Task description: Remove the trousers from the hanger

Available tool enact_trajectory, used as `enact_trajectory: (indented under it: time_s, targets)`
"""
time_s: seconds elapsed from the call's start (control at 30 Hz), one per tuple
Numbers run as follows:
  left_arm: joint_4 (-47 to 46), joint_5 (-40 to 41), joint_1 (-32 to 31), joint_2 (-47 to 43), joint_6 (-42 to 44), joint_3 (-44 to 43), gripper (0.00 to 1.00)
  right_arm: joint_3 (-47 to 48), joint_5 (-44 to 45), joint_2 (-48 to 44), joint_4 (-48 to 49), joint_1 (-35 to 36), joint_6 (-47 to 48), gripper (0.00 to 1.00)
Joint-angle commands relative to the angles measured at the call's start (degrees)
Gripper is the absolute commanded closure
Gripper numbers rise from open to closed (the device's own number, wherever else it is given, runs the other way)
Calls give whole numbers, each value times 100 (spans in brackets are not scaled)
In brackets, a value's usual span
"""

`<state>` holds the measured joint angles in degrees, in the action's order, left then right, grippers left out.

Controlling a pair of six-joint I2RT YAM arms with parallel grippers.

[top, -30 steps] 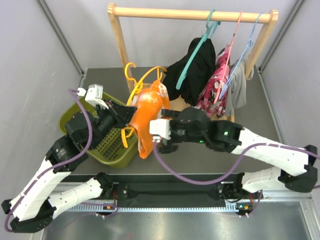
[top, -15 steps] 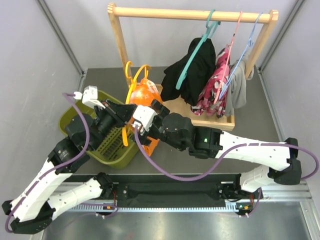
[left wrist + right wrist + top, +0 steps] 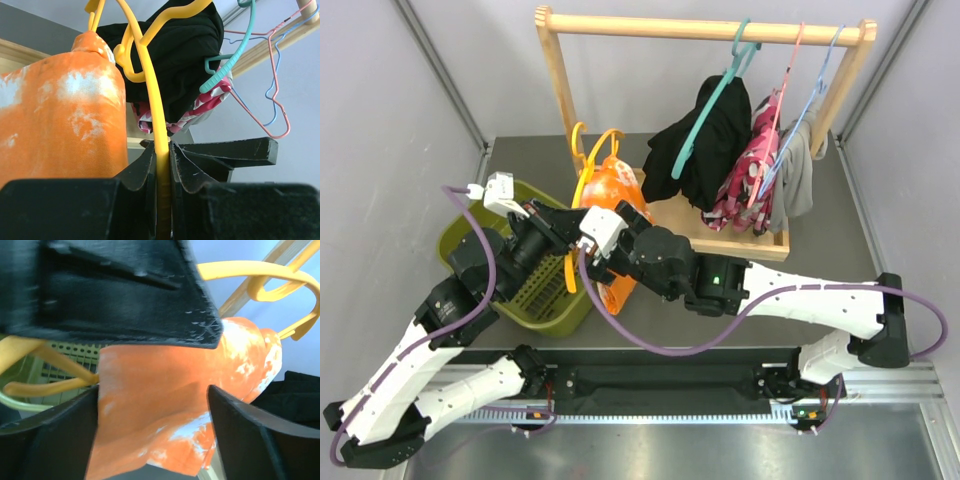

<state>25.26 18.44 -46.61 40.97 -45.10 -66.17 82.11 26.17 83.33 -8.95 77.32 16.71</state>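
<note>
Since half a second ago, the right tool (image 3: 603,267) has edged left onto the orange trousers (image 3: 619,190). Left wrist: the left tool (image 3: 161,157) is clenched on the yellow hanger (image 3: 145,75), with the trousers to its left. Right wrist: the right tool is released, its fingers (image 3: 250,440) spread and the trousers between them.

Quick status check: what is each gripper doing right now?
Left gripper: shut on the yellow hanger.
Right gripper: open, straddling the orange trousers, not clamped.
</note>
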Motion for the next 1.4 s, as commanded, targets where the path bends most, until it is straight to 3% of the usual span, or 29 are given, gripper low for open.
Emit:
enact_trajectory:
  time_s: [0.0,0.1,0.2,0.47,0.57,0.67,0.7,0.87,0.9,1.1,1.37]
  targets:
    - [-1427,-59,-15,-221,-7,-203,100,-54,134,17,543,-243,-1,20]
    - [-1348,-86,-15,-282,10,-229,100,-168,81,-10,649,-472,130,29]
    - [-1330,-182,-6,-309,10,-229,100,-352,19,-19,772,-648,262,32]
    - [-1321,-560,-15,-239,-104,-229,100,-143,-271,227,851,-780,412,26]
    - [-1321,-595,-6,-265,-122,-238,100,51,-411,359,851,-850,298,29]
    - [-1295,-596,-15,-318,-122,-238,100,288,-797,421,571,-972,184,51]
    - [-1295,-578,-15,-344,-122,-230,100,375,-998,421,518,-990,184,64]
    - [-1164,-359,-15,-502,-25,-168,100,841,-2088,360,-518,-1078,718,90]
    - [-1102,-236,-6,-528,19,-116,100,1060,-2395,342,-659,-1079,946,100]
    - [-865,615,-15,-660,379,253,100,2140,-3372,298,-1776,-1166,1554,100]
    - [-724,1215,-15,-476,731,649,100,3451,-3628,298,-2269,-1246,1827,100]
